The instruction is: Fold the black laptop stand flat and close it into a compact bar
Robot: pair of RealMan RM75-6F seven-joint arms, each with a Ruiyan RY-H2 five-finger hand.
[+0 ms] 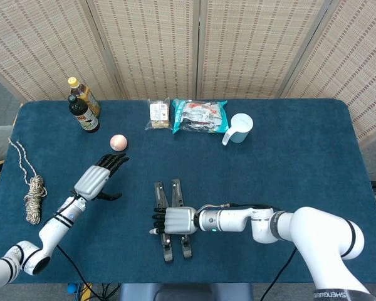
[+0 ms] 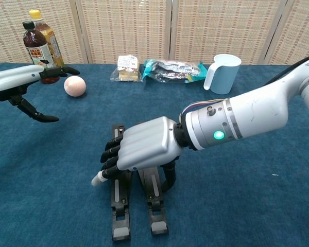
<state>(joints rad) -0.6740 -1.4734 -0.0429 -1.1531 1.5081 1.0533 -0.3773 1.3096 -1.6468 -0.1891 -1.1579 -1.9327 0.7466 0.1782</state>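
The black laptop stand [image 1: 176, 190] lies flat on the blue table as two narrow bars side by side, slightly splayed, with its near ends [image 2: 121, 207] pointing at me. My right hand [image 1: 173, 221] lies across the middle of both bars, palm down. Its fingers [image 2: 110, 158] are spread and reach past the left bar, and its thumb [image 2: 171, 177] points down beside the right bar. I cannot see a grip on either bar. My left hand [image 1: 99, 178] hovers to the left, apart from the stand, with fingers extended, thumb apart and nothing in it; it also shows as the left hand [image 2: 21, 82] in the chest view.
A pink ball [image 1: 118, 142] lies just beyond the left hand. Two bottles [image 1: 83, 108] stand at the back left, and a coil of rope [image 1: 33, 195] is at the left edge. Snack packets [image 1: 199, 116] and a pale blue cup [image 1: 240, 127] sit along the back.
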